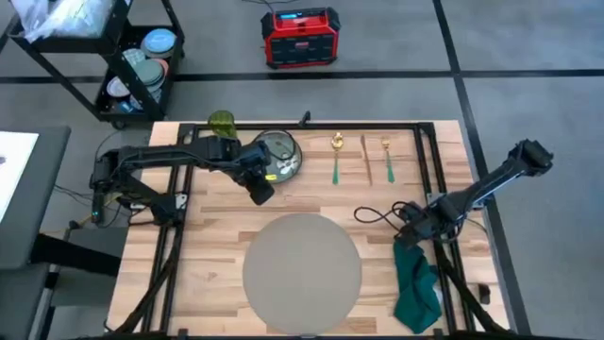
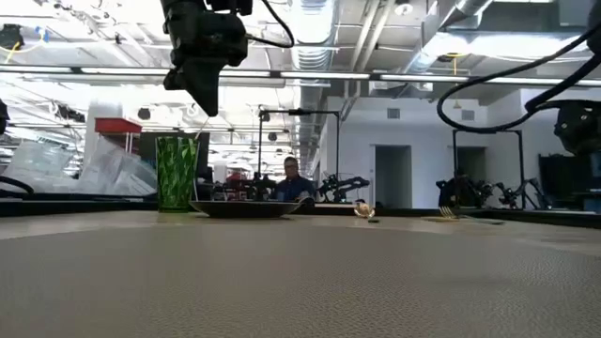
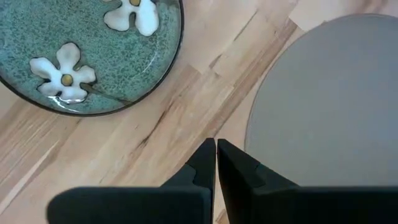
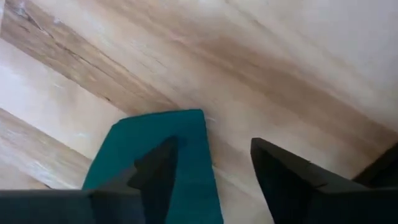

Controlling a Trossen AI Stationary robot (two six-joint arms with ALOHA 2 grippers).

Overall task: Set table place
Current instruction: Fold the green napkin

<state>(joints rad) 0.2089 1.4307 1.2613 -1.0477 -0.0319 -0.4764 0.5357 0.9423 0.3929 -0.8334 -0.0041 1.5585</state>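
Note:
The round grey-beige placemat [image 1: 302, 269] lies flat on the wooden table [image 1: 217, 217] near its front edge. My left gripper [image 1: 260, 192] hangs shut above the bare wood between the green floral plate [image 3: 81, 50] and the placemat [image 3: 329, 106], holding nothing; the low view shows this gripper [image 2: 203, 94] well above the table. My right gripper [image 4: 212, 144] stands open over the far end of a teal napkin [image 4: 168, 155], which lies flat at the table's right front [image 1: 416, 288]. One finger is above the cloth and the other above bare wood.
A green glass [image 1: 222, 123] stands at the far edge left of the plate [image 1: 276, 156]. A spoon [image 1: 335, 156], a knife [image 1: 364, 159] and a fork [image 1: 387, 157] lie in a row to the plate's right. Black cables [image 1: 377, 215] run near my right gripper.

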